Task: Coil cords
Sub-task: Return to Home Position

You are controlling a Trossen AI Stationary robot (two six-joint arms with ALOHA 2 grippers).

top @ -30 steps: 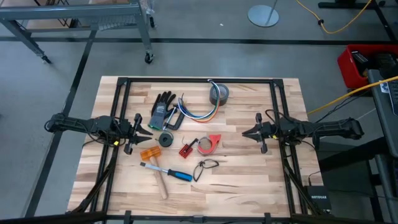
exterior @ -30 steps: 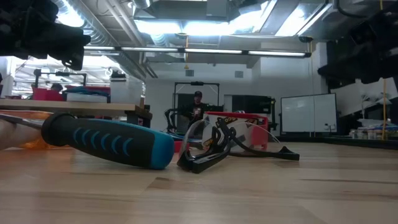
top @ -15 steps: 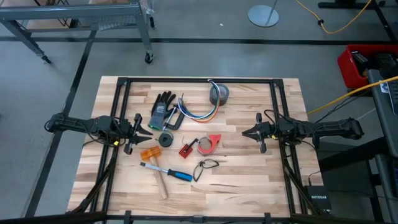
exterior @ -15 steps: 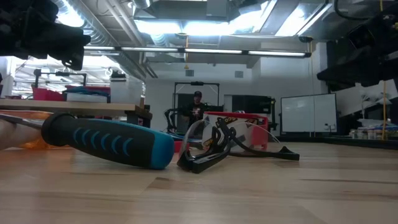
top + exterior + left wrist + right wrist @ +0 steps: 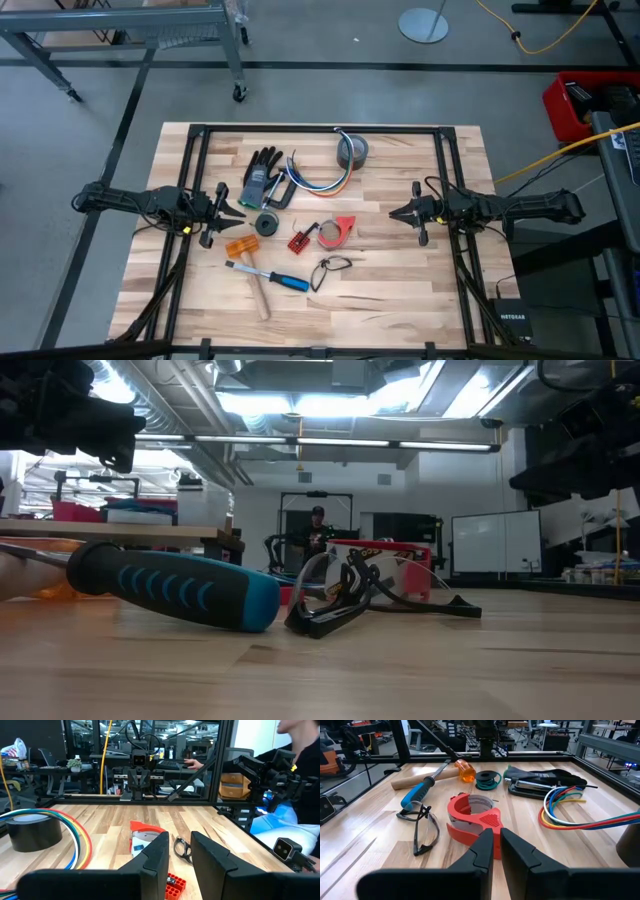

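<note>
Nothing on the desk [image 5: 400, 290] has shifted in the last second, and both arms remain level over its left and right edges, pincers facing inward. Left pincer [image 5: 236, 209] is empty with its fingers spread a little; right pincer [image 5: 391, 213] is empty with its fingers almost pressed together, only a thin slit between them. Cords [image 5: 320, 184] lie loose in an open curve between the black glove [image 5: 261, 172] and the grey tape roll [image 5: 352, 152], well apart from both pincers.
</note>
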